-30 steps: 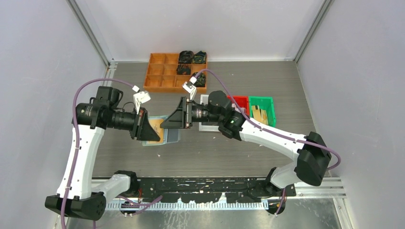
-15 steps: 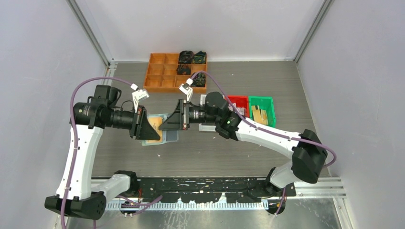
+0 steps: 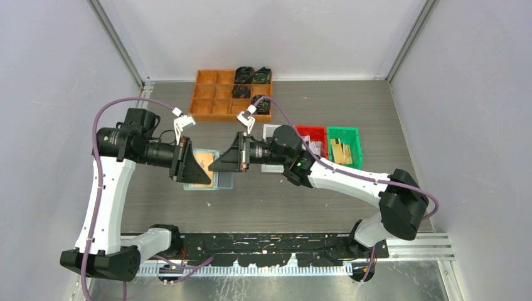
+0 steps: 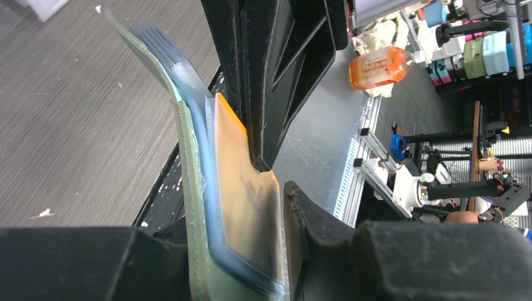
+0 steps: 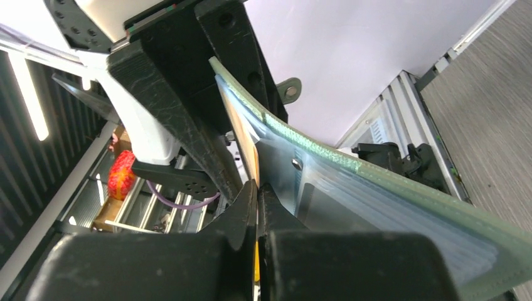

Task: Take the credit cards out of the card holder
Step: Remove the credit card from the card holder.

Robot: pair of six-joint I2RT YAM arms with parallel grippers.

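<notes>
Top external view has both arms meeting left of centre over the counter (image 3: 351, 106), near of the orange tray (image 3: 213, 103), with the card holder (image 3: 224, 179) lifted off the surface and held between them. The left claw (image 3: 199, 173) is closed on the sage-green holder, which stands on edge between its fingers in the left wrist view, bowed rather than flat. The right claw (image 5: 257, 188) is pinched down narrow, and a sliver of the orange card (image 4: 241, 188) runs between its fingertips; its tip presses the card's face just inside the pocket mouth. The likely step is drawing this card out toward the right. The main risk is that the right claw has caught the clear pocket layer along with the card, so that a pull would drag the whole holder instead of freeing the card. Since the holder is soft and gripped near one end only, it could twist or slide out of the left claw and drop. The curve in the holder may also bind the card in its sleeve, making the narrow pinch slip off. Whether the pale blue pockets (image 5: 389, 216) behind hold more cards I cannot tell; if they do, a jerk might spill them
</notes>
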